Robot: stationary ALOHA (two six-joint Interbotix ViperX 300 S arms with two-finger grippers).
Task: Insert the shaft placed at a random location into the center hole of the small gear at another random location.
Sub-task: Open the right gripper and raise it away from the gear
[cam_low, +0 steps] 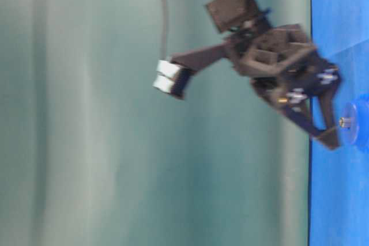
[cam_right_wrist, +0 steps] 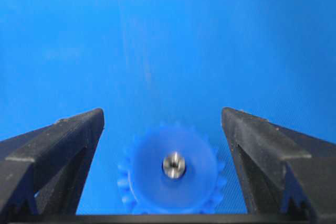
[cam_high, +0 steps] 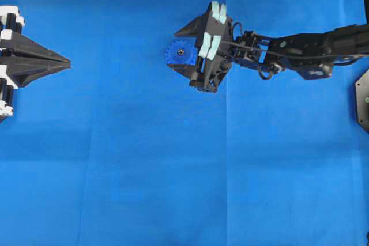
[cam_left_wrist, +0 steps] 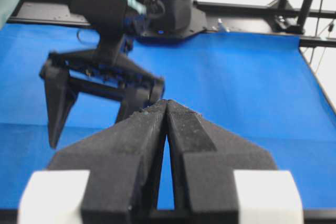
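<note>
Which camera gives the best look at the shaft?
The right wrist view: the shaft sits sharp in the gear, between open fingers. Overhead shows only a tiny speck. Table-level shows a blurred side view of its end. The left wrist view doesn't show it.

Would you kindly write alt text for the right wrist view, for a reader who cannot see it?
A silver shaft stands in the center of a small blue gear lying on blue cloth. The right hand is open, its two black fingers set wide on either side of the gear, touching neither.
</note>
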